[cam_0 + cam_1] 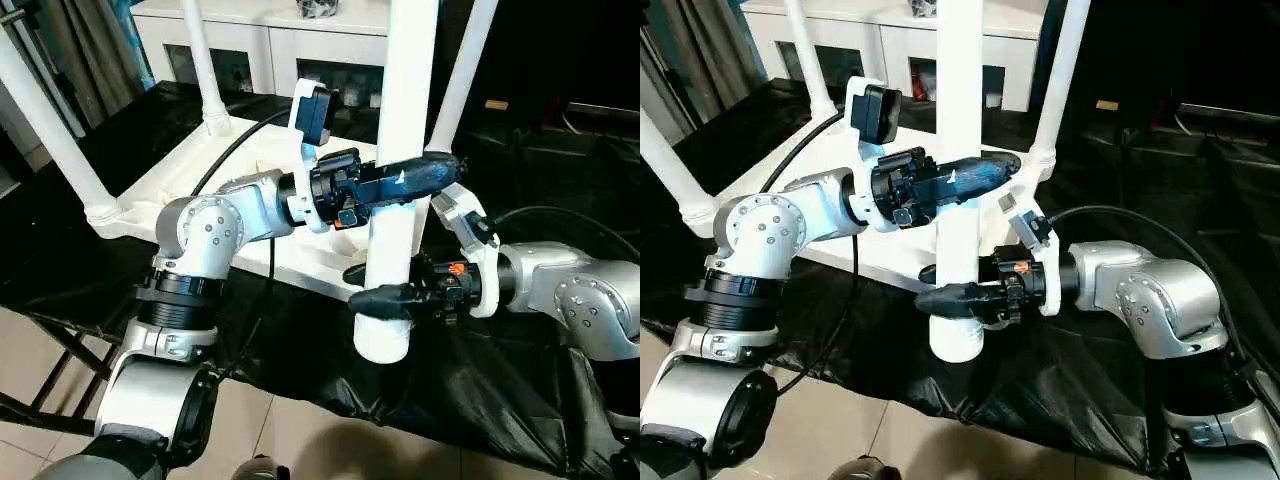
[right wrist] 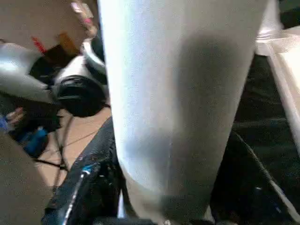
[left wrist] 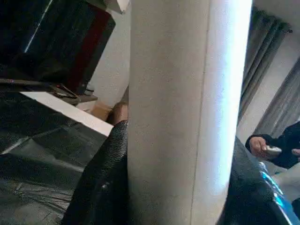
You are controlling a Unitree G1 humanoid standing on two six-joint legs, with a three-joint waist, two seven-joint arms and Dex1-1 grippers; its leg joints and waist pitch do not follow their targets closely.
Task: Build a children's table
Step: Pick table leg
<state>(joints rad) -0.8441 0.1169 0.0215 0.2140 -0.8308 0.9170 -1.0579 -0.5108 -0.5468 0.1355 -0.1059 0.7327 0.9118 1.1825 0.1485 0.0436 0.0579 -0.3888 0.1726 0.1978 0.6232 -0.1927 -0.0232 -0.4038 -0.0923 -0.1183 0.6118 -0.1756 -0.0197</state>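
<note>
Left eye view: both grippers' jaws, left gripper [image 1: 400, 185] above right gripper [image 1: 385, 297], clasp an upright white leg [image 1: 400, 130] at the tabletop [image 1: 150, 195] near edge.

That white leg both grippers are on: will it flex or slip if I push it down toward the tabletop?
The leg looks like a thick, straight tube with no visible bend, so probably stiff. Its surface looks smooth, so it may slide through the left gripper and right gripper. Its lower end hangs beside the tabletop, unsupported, so it could tilt if either grip loosens.
</note>
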